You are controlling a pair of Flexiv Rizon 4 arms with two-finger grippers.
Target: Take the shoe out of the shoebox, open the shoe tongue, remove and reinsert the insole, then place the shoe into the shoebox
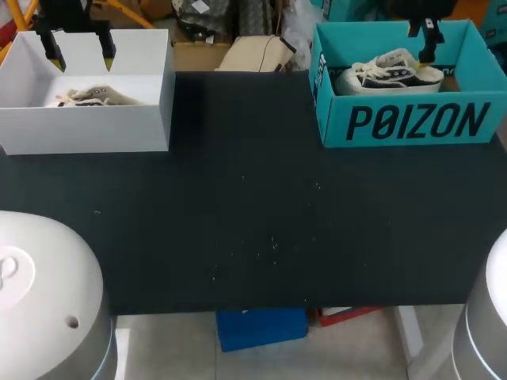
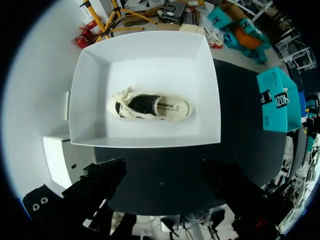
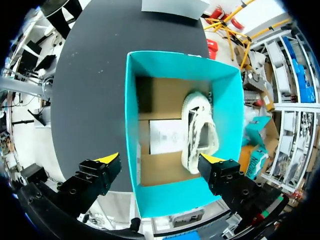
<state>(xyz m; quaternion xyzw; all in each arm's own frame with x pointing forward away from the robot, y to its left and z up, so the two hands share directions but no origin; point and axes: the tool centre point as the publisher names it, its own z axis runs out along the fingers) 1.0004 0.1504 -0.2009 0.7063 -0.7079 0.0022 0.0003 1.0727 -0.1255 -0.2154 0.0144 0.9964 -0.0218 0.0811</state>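
Right gripper hanging released over teal box; left gripper hanging released over white box. Likely step: picking shoe. Recommended: aligning fingers across midfoot, descending clear of walls.

Black, screw-studded jaws with yellow tips; rounded glossy white arm housings.
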